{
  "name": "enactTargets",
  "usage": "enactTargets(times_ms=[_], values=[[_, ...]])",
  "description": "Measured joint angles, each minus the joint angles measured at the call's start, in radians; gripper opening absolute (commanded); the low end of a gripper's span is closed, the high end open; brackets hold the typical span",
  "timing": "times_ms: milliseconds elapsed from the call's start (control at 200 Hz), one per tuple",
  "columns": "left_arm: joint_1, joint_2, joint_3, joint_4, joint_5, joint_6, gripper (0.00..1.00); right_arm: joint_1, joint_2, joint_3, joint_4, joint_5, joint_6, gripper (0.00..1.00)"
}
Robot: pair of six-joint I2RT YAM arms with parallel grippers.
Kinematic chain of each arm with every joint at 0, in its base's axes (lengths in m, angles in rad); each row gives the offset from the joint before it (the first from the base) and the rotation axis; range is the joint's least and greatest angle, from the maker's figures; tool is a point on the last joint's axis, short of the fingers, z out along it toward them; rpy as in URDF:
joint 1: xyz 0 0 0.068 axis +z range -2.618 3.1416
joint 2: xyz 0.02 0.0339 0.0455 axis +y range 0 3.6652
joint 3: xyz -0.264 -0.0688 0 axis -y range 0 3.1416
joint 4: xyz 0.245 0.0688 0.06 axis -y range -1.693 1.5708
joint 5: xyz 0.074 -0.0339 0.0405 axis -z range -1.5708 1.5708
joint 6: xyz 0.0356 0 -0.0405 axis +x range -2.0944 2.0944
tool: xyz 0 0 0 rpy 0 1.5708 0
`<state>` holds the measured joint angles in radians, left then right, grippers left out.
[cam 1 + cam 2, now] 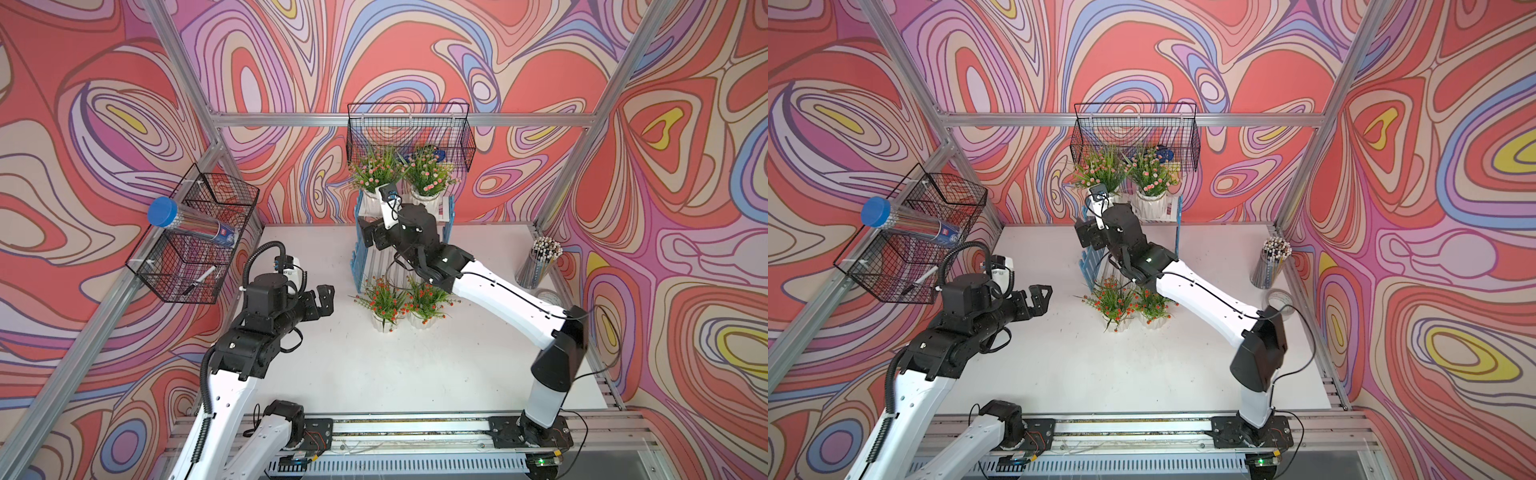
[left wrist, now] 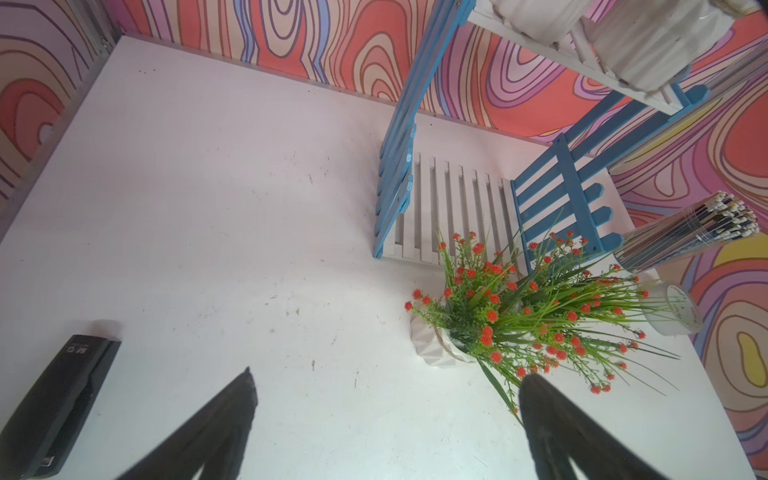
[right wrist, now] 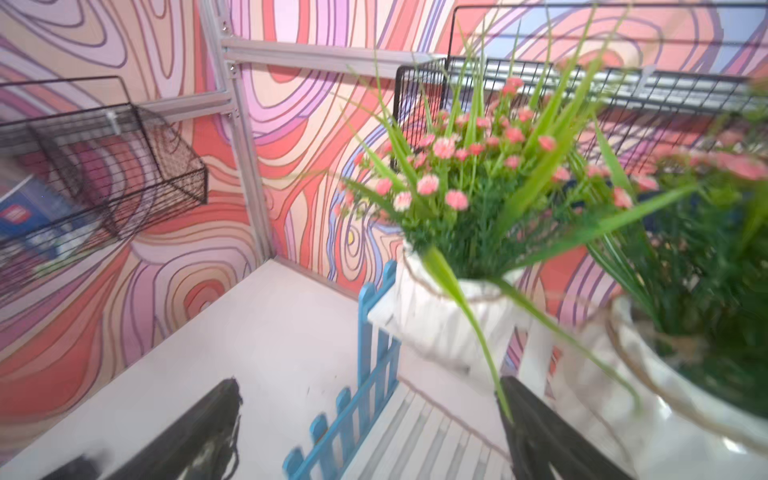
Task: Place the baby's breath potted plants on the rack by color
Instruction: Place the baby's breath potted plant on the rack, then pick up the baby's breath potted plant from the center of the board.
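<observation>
The rack [image 1: 358, 270] stands at the back of the table, blue side panels and white slats. Two pink-flowered baby's breath potted plants [image 1: 376, 172] [image 1: 430, 174] sit side by side on its upper shelf, shown close in the right wrist view as plants [image 3: 469, 178] [image 3: 706, 228]. Two red-orange ones [image 1: 384, 301] [image 1: 426, 301] stand on the table just in front of the rack's lower shelf [image 2: 457, 208]. My right gripper [image 1: 372, 239] [image 3: 368, 382] is open and holds nothing, over the lower shelf's left side. My left gripper [image 1: 322, 297] [image 2: 388, 374] is open, left of the red-orange plants [image 2: 490, 307].
A black wire basket [image 1: 409, 133] hangs on the back wall above the pink plants. Another basket [image 1: 187, 249] on the left wall holds a blue-capped tube [image 1: 187, 224]. A pencil holder [image 1: 538, 262] and tape roll [image 1: 548, 297] stand at the right edge. A black stapler [image 2: 54, 407] lies near the left gripper.
</observation>
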<state>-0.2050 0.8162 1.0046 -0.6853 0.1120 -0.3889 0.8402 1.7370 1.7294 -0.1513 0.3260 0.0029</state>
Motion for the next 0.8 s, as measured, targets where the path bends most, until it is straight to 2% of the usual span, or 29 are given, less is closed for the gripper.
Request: enactTargets(times_ms=[145,300,511,631,801], values=[[0.0,0.069,-0.02,0.03,0.029,-0.03,1.0,0.029,-0.237,-0.268,-0.025,0.023,0.048,0.98],[0.0,0.082,-0.068,0.069,0.022,-0.054,1.0,0.087,-0.417,-0.509,-0.1,0.074,0.111,0.98],[-0.012,0.102,-0.088,0.095,0.015,-0.074,1.0,0.183,-0.621,-0.837,-0.219,0.183,0.299,0.98],[-0.018,0.124,-0.087,0.106,0.014,-0.076,1.0,0.232,-0.675,-0.93,-0.283,0.23,0.408,0.98],[-0.019,0.136,-0.082,0.108,0.014,-0.076,1.0,0.28,-0.652,-1.039,-0.238,0.262,0.517,0.98]])
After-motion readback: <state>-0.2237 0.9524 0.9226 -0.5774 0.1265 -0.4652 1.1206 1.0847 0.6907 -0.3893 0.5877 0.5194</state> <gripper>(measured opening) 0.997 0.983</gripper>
